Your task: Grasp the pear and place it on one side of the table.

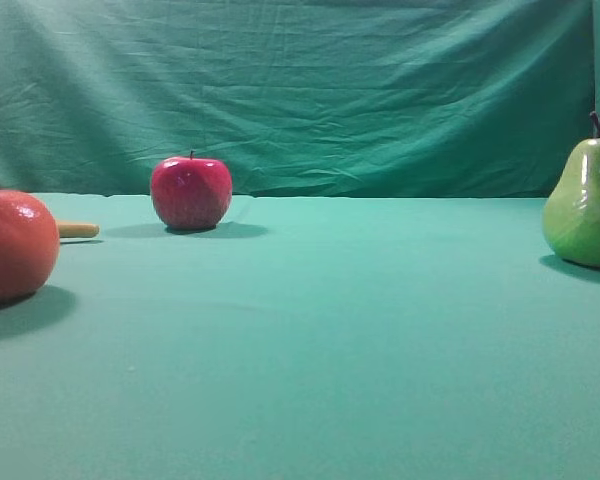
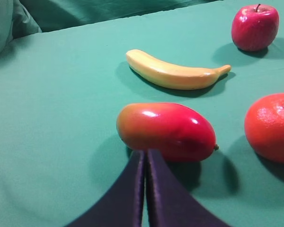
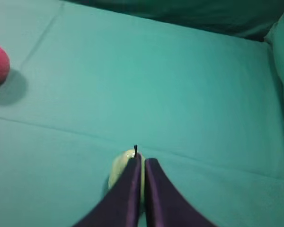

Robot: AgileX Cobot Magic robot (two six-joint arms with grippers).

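The right gripper (image 3: 141,163), jaws pressed together and holding nothing, sits at the bottom centre of the right wrist view, hiding most of the pear (image 3: 117,170). In the high view the pear (image 1: 583,205) stands upright at the right edge. Glossy, rigid, probably slippery; grip its wide belly. An apple (image 1: 191,192) sits upper left on the table (image 1: 360,330).

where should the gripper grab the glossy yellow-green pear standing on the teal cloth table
Best around the wide lower belly of the glossy yellow-green pear, coming from above with the jaws opened first. It stands upright on the teal cloth table, stem up, and its neck tapers, so a high grip would likely slip. The right gripper, fingers closed, is already above it.
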